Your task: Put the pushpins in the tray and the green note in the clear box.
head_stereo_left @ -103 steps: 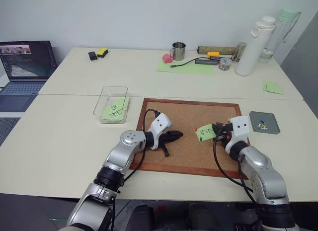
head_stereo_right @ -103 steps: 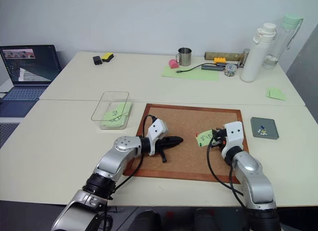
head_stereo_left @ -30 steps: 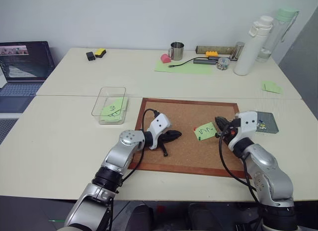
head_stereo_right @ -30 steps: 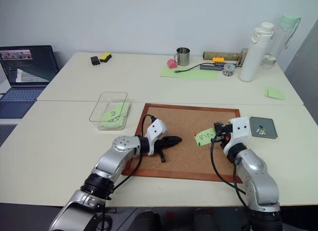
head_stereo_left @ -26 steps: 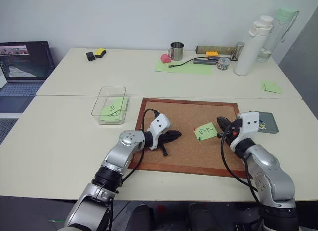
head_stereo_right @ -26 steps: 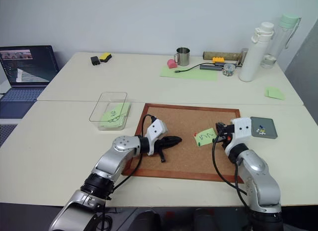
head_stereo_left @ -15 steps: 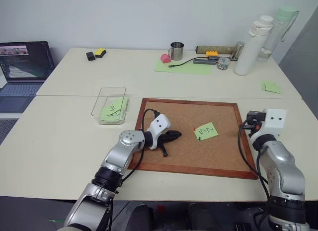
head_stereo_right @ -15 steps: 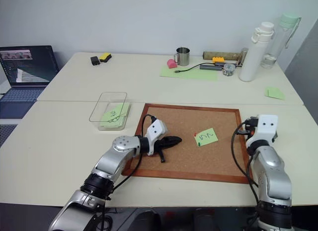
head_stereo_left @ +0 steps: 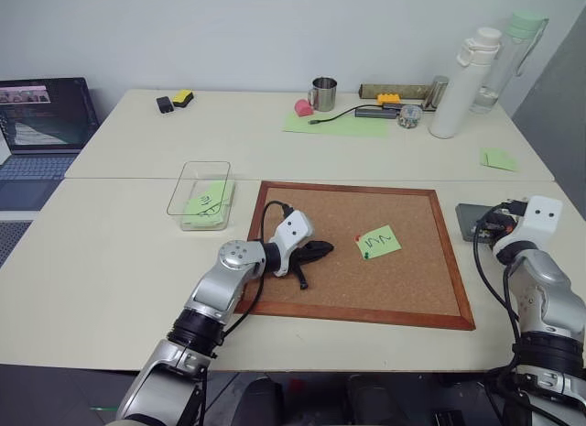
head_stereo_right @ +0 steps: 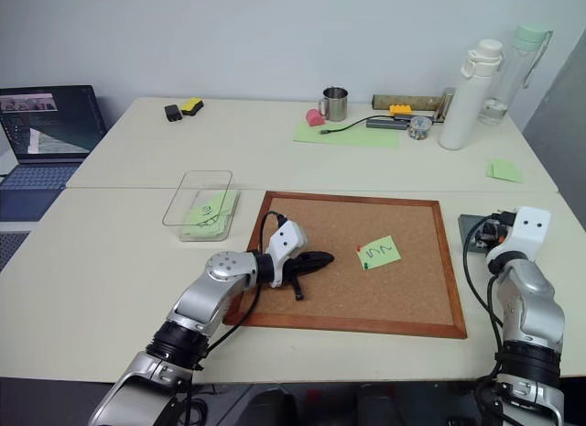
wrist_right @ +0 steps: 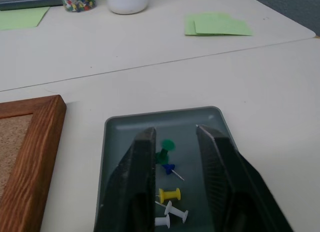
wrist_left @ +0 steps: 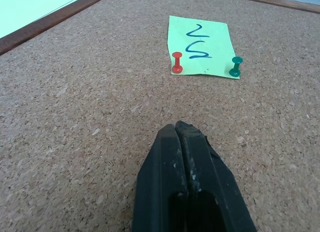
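I am parting my right pincer over the tray, where a green pushpin is lying loose between the fingers; I should be drawing back level so nothing gets flicked out. My left pincer is resting clenched and empty on the corkboard, with the green note at its three o'clock, pinned by a red pushpin and a dark green one. Its only writing is a zigzag squiggle, and the clear box is waiting at the board's ten o'clock.

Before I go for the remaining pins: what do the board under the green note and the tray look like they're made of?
The board looks like cork, speckled and grainy brown, in a reddish varnished-looking wooden frame. The tray looks like matte dark grey plastic or painted metal, with a smooth floor and low rounded rim; I can't tell which. The green note looks like thin paper lying flat, pinned by a red and a green pushpin.
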You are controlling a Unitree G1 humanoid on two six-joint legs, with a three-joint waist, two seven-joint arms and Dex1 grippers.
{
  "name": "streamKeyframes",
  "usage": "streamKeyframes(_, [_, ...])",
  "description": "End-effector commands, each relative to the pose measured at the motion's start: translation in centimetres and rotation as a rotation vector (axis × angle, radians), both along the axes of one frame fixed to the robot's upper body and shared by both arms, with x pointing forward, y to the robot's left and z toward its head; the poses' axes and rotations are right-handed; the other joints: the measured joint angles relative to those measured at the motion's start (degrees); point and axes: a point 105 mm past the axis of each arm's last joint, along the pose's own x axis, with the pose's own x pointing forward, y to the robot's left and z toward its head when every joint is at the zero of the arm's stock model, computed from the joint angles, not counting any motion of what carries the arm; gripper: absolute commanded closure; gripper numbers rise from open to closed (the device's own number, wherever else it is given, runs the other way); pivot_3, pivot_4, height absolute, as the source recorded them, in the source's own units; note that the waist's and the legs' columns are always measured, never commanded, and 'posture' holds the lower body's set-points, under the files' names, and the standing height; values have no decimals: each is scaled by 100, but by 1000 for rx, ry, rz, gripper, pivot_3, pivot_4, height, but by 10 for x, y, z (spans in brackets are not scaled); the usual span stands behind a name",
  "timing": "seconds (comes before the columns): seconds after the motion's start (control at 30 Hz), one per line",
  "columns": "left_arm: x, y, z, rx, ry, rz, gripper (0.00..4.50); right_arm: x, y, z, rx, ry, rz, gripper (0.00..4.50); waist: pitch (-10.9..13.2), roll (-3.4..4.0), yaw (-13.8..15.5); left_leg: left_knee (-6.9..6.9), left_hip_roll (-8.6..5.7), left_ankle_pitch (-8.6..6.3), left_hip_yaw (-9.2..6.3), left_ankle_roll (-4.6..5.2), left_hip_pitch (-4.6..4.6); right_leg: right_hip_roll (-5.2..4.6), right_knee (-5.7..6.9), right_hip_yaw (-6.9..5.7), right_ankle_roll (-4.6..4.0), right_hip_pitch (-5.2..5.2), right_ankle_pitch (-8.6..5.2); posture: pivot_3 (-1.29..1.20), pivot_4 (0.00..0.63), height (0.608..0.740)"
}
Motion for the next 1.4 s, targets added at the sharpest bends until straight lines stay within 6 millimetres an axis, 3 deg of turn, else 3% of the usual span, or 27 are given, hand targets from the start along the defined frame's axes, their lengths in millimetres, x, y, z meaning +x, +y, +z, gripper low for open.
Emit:
streamKeyframes(0.03, [-2, 10, -17, 48, 55, 38, 4500, -4, -4, 23, -27, -89, 23, 2360, 0, 0, 0, 0, 1, 0, 0, 0, 0, 0, 0, 1, 0, 0, 0, 0, 150, 740])
streamKeyframes(0.1, [-3, 9, -17, 48, 56, 37, 4500, -6, -4, 25, -39, -94, 35, 1947, 0, 0, 0, -1, 1, 0, -1, 0, 0, 0, 0, 0, 0, 0, 0, 0, 150, 740])
streamKeyframes(0.27, [-1, 8, -16, 49, 56, 35, 4500, -10, 2, 28, -60, -103, 73, 1947, 0, 0, -2, -2, 1, 0, 2, 0, 2, 0, -1, 2, 0, 0, 0, 0, 150, 740])
streamKeyframes(0.33, [-1, 8, -16, 50, 57, 34, 4500, -11, 13, 31, -72, -115, 132, 1947, 0, 0, -2, -2, 1, 0, 2, 0, 3, 0, -1, 3, 0, 0, 0, 0, 150, 740])
streamKeyframes(0.53, [-1, 10, -15, 54, 58, 35, 4500, -28, 83, 24, -117, -67, 481, 1947, 0, 0, -3, -3, 0, 0, 1, 0, 5, 2, -1, 1, 0, 2, 0, 0, 150, 740])
streamKeyframes(0.67, [1, 9, -15, 53, 58, 39, 4500, -55, 147, 18, -40, -51, 762, 1947, 0, 0, -1, -2, 0, 0, -1, 0, 4, 4, -2, -1, 1, 4, 0, 0, 150, 740])
streamKeyframes(0.8, [1, 9, -14, 52, 59, 39, 4500, -69, 180, 6, -36, -6, 889, 1947, 0, -2, -4, -2, 0, 0, -4, 1, 5, 5, -3, -4, 1, 6, -1, 0, 150, 740])
streamKeyframes(0.97, [1, 8, -14, 56, 60, 36, 4500, -64, 200, -10, -89, 32, 916, 1947, 0, -4, -4, 0, -1, -1, -4, 0, 7, 5, -4, -5, 1, 7, 0, 0, 150, 740])
streamKeyframes(1.17, [2, 11, -12, 61, 54, 39, 4500, -48, 198, -18, -153, 53, 870, 1947, 1, -5, 1, 0, -2, 0, -3, 0, 8, 5, -6, -5, 1, 7, 0, 0, 150, 740])
streamKeyframes(1.37, [3, 13, -11, 63, 53, 44, 4500, -48, 205, -18, -138, 47, 899, 1947, 1, -5, -1, -1, -1, 0, -5, 0, 8, 7, -6, -7, 1, 7, 0, 0, 150, 740])
streamKeyframes(1.4, [3, 13, -11, 63, 53, 45, 4500, -48, 206, -18, -136, 47, 901, 2123, 1, -5, -2, -1, -1, 0, -4, 0, 8, 6, -6, -5, 1, 7, 0, 0, 150, 740])
